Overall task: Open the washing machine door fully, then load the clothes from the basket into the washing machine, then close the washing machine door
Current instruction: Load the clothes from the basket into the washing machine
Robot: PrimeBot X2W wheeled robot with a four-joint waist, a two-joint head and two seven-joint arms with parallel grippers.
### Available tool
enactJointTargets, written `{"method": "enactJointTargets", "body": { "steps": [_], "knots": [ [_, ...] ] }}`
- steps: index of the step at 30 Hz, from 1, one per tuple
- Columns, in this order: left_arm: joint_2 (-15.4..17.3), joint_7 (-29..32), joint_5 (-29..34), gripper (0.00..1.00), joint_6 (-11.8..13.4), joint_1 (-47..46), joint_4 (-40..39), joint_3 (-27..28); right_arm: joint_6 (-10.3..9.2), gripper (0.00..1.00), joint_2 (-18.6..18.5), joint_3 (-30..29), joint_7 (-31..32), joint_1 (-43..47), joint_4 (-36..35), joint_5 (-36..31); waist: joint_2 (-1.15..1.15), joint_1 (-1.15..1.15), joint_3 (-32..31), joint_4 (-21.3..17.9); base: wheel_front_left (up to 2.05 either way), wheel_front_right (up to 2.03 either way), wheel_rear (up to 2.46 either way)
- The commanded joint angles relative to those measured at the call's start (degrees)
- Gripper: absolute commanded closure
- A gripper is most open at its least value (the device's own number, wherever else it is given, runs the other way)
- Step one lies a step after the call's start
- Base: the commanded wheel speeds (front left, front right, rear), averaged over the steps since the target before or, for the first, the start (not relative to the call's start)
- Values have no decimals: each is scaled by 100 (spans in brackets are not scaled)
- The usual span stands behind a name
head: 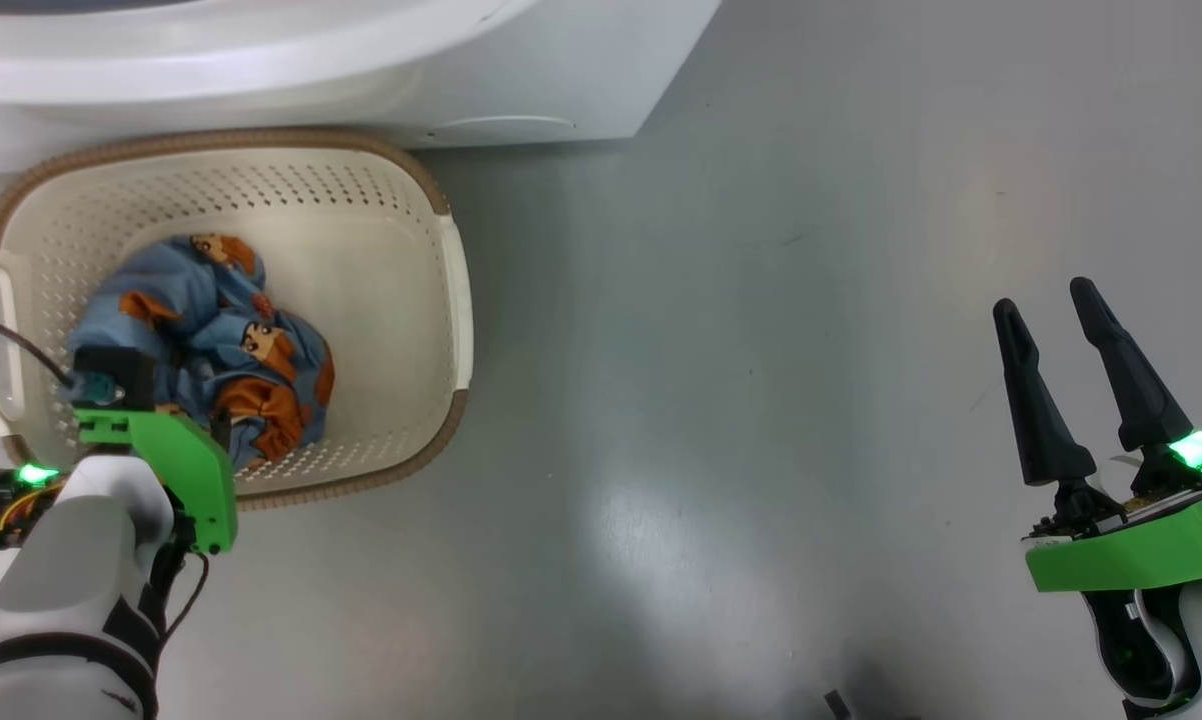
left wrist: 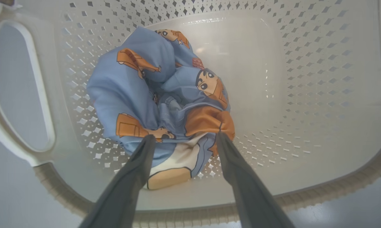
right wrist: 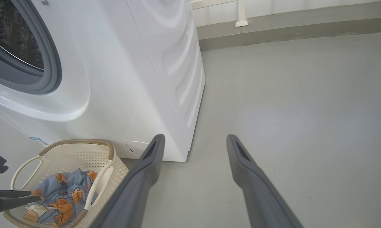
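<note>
The left gripper's [left wrist: 185, 136] fingers stand spread wide, tips straddling the near edge of the light blue cartoon-printed clothes [left wrist: 136, 88], pinching nothing. These lie in the cream perforated plastic basket [left wrist: 304, 63] just before the white washing machine [right wrist: 130, 79]. The right gripper [head: 1042, 295], likewise spread and empty, hovers over smooth grey floor [head: 761, 350]

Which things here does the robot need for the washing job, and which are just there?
For the job:
- the clothes, bundled inside the basket
- the basket
- the washing machine
- the left gripper, open at the clothes

Just there:
- the grey floor
- the wall skirting
- the right gripper, open above the floor, holding nothing
</note>
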Motion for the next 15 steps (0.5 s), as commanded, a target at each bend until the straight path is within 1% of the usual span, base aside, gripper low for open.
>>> {"method": "enactJointTargets", "body": {
  "steps": [1, 11, 15],
  "knots": [
    [267, 46, 21, 0, 24, 20, -23, 81, 17, 0, -99, 100, -27, 49, -154, 68, 0, -1, 108, -9, 0, 0, 0],
    [294, 345, 54, 0, -33, -93, 13, -101, 17, 0, -164, 110, -27, -29, -227, 70, 0, -1, 377, 3, 0, 0, 0],
    [299, 344, 39, 0, -22, -192, 19, -147, 17, 0, -187, 127, -27, -83, -263, 71, 0, -1, 500, 7, 0, 0, 0]
  ]
}}
